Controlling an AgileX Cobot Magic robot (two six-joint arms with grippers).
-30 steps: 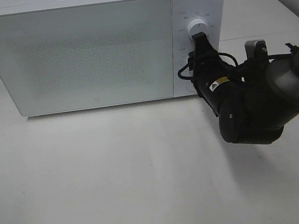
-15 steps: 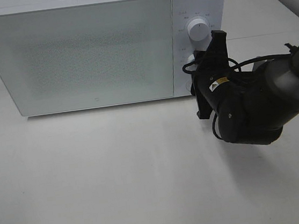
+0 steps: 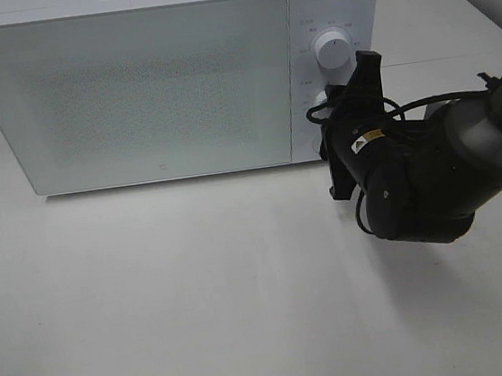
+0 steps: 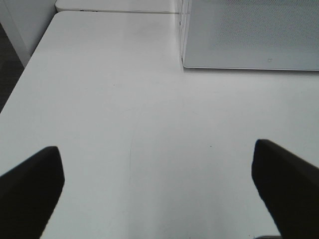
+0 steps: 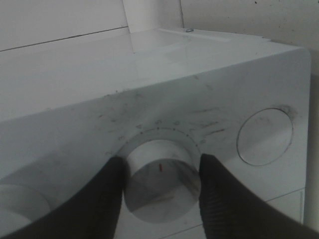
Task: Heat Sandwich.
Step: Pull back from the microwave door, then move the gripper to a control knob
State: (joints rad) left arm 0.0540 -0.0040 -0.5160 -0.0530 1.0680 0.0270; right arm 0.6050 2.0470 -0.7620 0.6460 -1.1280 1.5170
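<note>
The sandwich is out of view. The white microwave (image 3: 149, 91) stands at the back of the table with its door shut, and nothing shows through the dotted door. My right gripper (image 3: 323, 105) is at the control panel, shut on the lower knob (image 5: 160, 181), with one dark finger (image 5: 102, 199) pressed on each side of it. The knob's red mark points toward the dial ticks. The upper knob (image 3: 332, 49) is free. My left gripper (image 4: 159, 189) is open over bare table, short of the microwave's front corner (image 4: 249, 35). It does not appear in the exterior high view.
A round button (image 5: 264, 137) sits on the panel beside the held knob. The right arm's black body (image 3: 413, 178) hangs over the table in front of the panel. The white table (image 3: 200, 294) reaches to the front edge.
Within the first half second the right wrist rolled while on the lower knob, so the gripper body now lies crosswise. Since then nothing has moved. The left gripper stays open.
</note>
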